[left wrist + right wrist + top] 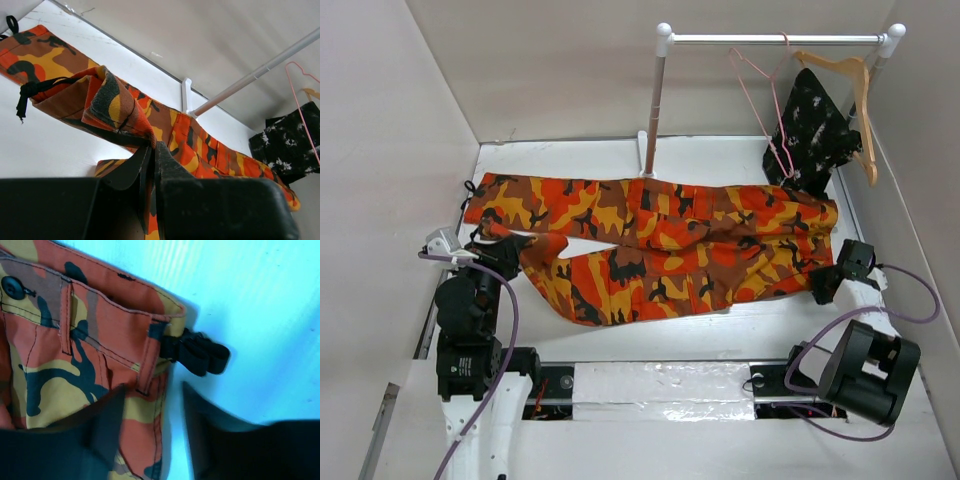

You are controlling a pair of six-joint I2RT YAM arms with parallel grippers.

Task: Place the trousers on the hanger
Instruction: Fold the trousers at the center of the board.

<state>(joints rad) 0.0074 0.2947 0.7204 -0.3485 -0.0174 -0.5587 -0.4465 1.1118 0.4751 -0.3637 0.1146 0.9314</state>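
The camouflage trousers (660,245) lie flat across the table, legs to the left, waist to the right. My left gripper (492,252) is shut on the cuff of the near leg (117,107) and holds it lifted and folded. My right gripper (825,283) is open at the waistband corner (145,365), one finger over the cloth, the other over bare table beside a black strap (197,354). The pink wire hanger (760,100) hangs on the rail (775,39) at the back right; it also shows in the left wrist view (300,107).
A wooden hanger (850,95) and a black speckled garment (812,130) hang on the same rail next to the pink hanger. The rail's post (655,110) stands just behind the trousers. White walls close in the table's left and right sides.
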